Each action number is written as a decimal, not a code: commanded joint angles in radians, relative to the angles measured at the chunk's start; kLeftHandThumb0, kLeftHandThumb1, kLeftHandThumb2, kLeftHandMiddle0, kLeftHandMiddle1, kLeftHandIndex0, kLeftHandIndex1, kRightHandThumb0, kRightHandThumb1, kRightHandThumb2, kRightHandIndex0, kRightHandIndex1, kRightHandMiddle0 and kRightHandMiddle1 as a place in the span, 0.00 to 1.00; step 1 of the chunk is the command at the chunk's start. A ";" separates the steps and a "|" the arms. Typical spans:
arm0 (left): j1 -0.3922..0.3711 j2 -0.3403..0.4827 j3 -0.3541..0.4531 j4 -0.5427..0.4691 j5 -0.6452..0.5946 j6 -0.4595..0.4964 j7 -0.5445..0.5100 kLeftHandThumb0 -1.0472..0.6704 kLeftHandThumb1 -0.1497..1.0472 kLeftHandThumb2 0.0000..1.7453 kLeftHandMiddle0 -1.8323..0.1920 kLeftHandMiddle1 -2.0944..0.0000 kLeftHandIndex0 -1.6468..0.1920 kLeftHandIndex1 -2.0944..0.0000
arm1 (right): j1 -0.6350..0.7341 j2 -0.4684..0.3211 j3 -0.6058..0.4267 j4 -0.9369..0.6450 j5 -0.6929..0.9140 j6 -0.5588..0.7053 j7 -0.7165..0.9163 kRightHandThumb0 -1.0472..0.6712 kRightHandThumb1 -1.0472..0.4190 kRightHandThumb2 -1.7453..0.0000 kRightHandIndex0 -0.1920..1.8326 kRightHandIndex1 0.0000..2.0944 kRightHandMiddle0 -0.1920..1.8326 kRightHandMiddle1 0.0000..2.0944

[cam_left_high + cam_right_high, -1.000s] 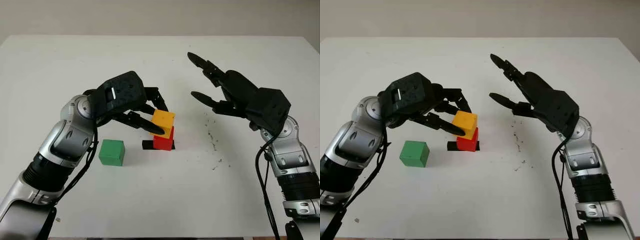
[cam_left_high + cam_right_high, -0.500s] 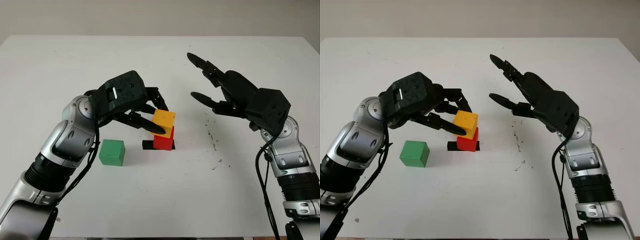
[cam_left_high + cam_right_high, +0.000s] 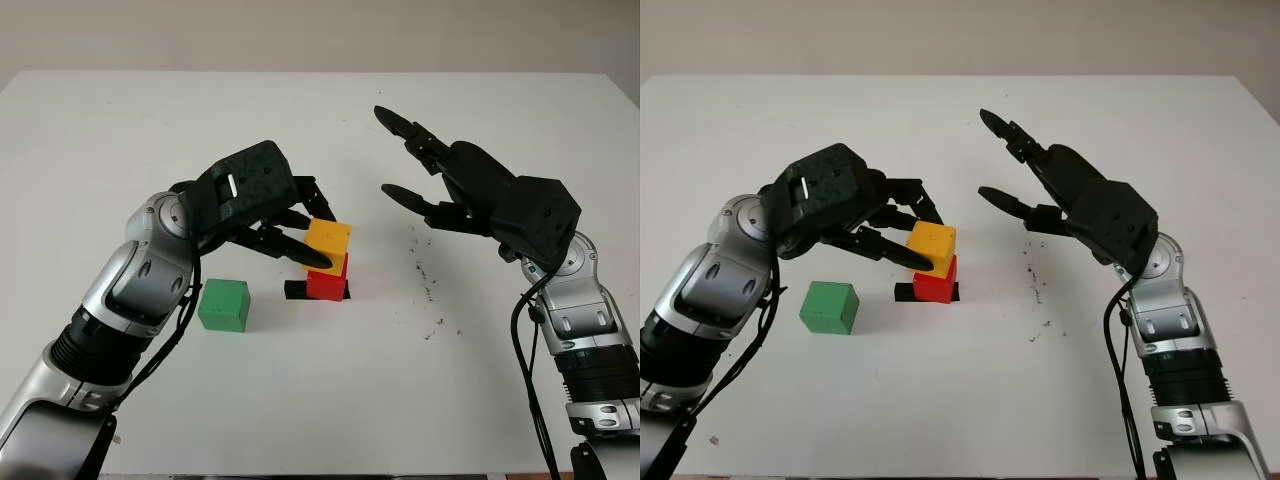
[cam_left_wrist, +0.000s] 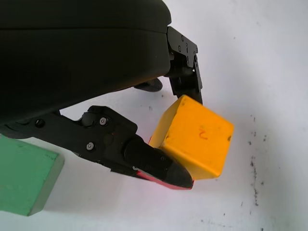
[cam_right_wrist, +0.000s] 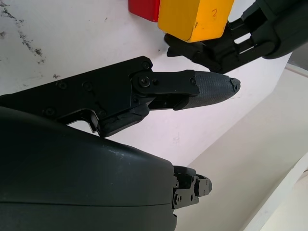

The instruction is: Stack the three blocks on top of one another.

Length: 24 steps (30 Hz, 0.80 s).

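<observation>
- Left hand (image 3: 290, 225): fingers opening around the yellow block (image 3: 327, 241), one on the near face, others at the far side.
- Yellow block sits on top of the red block (image 3: 327, 282), turned slightly askew to it (left wrist view shows a corner overhanging).
- Red block rests on a small black marker (image 3: 297, 290) near the middle of the white table (image 3: 320, 400).
- Green block (image 3: 223, 305) stands alone on the table, left of the stack, well apart from it, just beside the left forearm.
- Right hand (image 3: 440, 185): open, holding nothing, raised above the table to the right of the stack.
- Dark specks (image 3: 428, 285) on the tabletop below the right hand.
</observation>
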 commanded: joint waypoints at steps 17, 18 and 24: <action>-0.028 0.113 -0.049 -0.051 0.015 -0.083 -0.164 0.24 0.89 0.03 0.99 0.99 0.96 0.99 | -0.001 -0.004 -0.004 -0.007 0.005 -0.005 0.013 0.17 0.00 0.78 0.02 0.03 0.10 0.02; -0.025 0.114 -0.044 -0.051 0.012 -0.091 -0.165 0.24 0.89 0.03 1.00 0.99 0.97 0.99 | 0.000 -0.004 -0.003 -0.008 0.003 -0.005 0.012 0.17 0.00 0.78 0.02 0.03 0.10 0.02; 0.011 0.142 0.100 -0.070 -0.082 -0.163 -0.151 0.21 0.88 0.03 1.00 1.00 1.00 1.00 | 0.002 0.002 -0.003 -0.016 0.003 0.003 0.007 0.17 0.00 0.78 0.02 0.03 0.10 0.03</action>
